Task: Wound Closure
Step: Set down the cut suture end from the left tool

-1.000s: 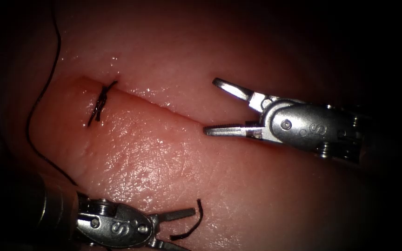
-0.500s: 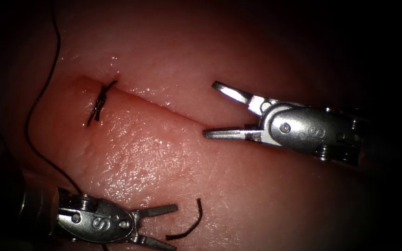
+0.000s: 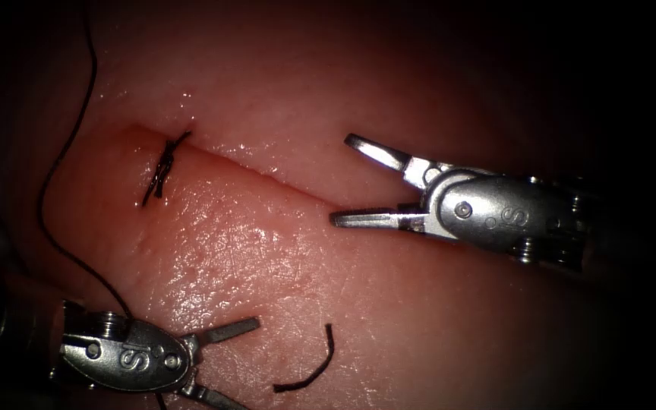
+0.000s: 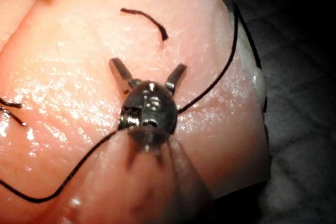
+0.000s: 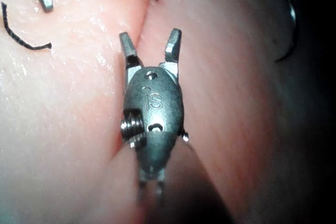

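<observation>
The tissue [image 3: 282, 250] lay under both my tools, its cut [image 3: 267, 175] running as a slanted line from the knotted stitch [image 3: 165, 168] toward my right tool. My right tool [image 3: 339, 178] hovered over the cut's right end with its jaws spread wide, the cut line running between them, and it held nothing. My left tool [image 3: 225, 363] sat low on the left side of the cut, jaws parted in a V, also holding nothing. The long thread [image 3: 55, 175] curved down from the far edge and passed beside my left tool's wrist, under its body in the left wrist view [image 4: 210, 85]. A short cut end of thread [image 3: 309, 372] lay loose on the tissue just ahead of my left jaws, apart from them. I could not pick out the needle for certain.
</observation>
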Available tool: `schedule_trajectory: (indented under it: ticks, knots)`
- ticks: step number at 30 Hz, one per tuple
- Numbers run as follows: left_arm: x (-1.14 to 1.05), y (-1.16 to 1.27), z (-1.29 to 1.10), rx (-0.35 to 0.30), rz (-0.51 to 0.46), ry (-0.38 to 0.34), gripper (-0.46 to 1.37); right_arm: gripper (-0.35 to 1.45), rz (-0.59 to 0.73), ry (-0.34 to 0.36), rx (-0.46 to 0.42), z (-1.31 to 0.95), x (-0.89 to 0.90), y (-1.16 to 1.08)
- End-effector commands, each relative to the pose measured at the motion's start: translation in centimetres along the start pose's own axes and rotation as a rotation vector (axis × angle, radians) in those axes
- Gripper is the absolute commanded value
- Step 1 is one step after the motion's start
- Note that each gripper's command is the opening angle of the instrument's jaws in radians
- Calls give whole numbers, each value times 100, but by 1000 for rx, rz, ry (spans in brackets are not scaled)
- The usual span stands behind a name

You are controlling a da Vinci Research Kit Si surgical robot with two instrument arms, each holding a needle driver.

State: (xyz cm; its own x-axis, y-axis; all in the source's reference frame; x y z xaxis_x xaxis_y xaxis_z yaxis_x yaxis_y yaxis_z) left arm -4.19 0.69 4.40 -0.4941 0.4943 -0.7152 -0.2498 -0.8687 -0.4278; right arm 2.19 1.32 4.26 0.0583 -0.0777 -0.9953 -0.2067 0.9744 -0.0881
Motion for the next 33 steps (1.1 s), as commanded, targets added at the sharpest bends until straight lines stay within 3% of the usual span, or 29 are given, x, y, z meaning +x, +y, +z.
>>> schedule_trajectory:
  ticks: [1,6,22,33]
  knots:
    - [3,0,-1,5,-10,-1,89,107,-1,0,1,0,0,0]
    - [13,0,-11,-1,-9,-2,97,107,-1,0,1,1,-1,-1]
    - [24,-18,-40,12,8,-13,97,108,-1,-1,1,1,-1,0]
    - [26,-21,-42,18,13,-16,96,108,-1,-2,-1,2,-2,0]
